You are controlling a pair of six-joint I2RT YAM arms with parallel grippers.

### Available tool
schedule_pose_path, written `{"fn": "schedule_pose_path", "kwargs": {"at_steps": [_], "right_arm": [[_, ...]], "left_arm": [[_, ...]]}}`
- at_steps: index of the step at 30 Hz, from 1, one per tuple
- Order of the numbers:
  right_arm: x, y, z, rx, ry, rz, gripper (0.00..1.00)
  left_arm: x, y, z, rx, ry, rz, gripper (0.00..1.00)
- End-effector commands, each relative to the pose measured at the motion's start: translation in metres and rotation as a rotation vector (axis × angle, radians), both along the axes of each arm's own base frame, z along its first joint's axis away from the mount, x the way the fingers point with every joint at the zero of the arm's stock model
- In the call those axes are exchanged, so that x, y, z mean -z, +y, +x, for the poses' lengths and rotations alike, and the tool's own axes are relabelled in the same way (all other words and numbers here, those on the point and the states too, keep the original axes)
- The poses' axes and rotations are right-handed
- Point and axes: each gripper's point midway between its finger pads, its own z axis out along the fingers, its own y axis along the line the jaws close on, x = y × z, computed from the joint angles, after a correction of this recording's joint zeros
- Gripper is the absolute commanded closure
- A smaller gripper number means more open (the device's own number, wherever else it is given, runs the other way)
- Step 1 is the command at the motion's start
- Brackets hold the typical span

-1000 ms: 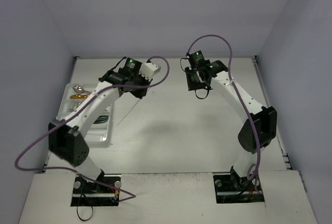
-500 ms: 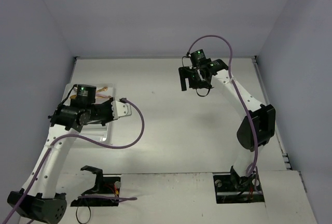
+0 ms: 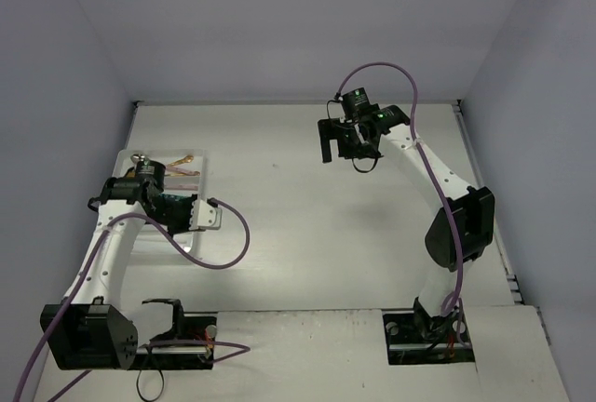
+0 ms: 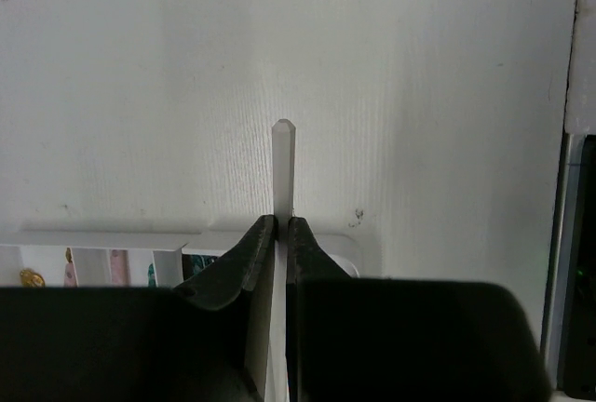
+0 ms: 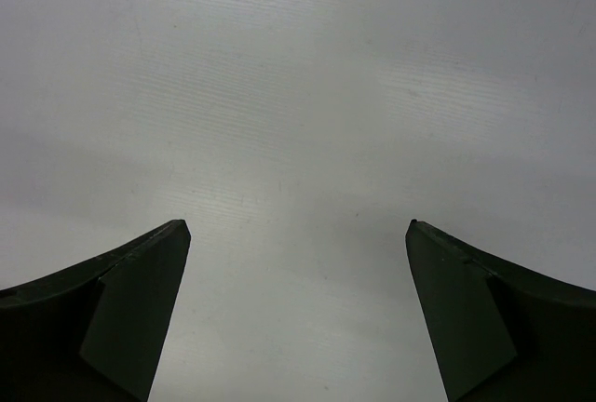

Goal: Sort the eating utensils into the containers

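Left end effector [image 4: 281, 227] pinches one thin pale stick [image 4: 283, 165] at one white divided plastic tray's [image 4: 102, 237] edge; right end effector [image 5: 298, 234] gapes wide.

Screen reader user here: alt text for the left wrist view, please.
The left gripper is shut on a thin pale stick whose tip juts out beyond it, above the table. The rim of the white tray shows at lower left.

Frosted plastic stick [image 4: 283, 165], matt black fingers [image 4: 233, 272], faintly ribbed matt white table [image 5: 298, 95], smooth white plastic tray [image 4: 112, 237]
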Motion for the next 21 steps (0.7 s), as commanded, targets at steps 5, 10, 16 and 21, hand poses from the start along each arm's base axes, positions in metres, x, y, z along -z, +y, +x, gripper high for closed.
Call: {"fn": "schedule_pose_path", "kwargs": {"at_steps": [5, 10, 16, 21], "right_arm": [[-0.019, 0.004, 0.003, 0.017, -0.047, 0.041, 0.0], [-0.018, 0.004, 0.003, 0.018, -0.044, 0.043, 0.0], [-0.017, 0.005, 0.004, 0.017, -0.042, 0.044, 0.0], [-0.017, 0.006, 0.005, 0.018, -0.04, 0.046, 0.0]], "left_arm": [[0.017, 0.023, -0.002, 0.074, 0.01, 0.047, 1.0], [0.027, 0.039, 0.0, 0.046, 0.054, 0.074, 1.0], [0.049, 0.06, -0.004, 0.063, 0.099, 0.126, 1.0], [0.059, 0.079, 0.0, 0.045, 0.128, 0.138, 1.0]]}}
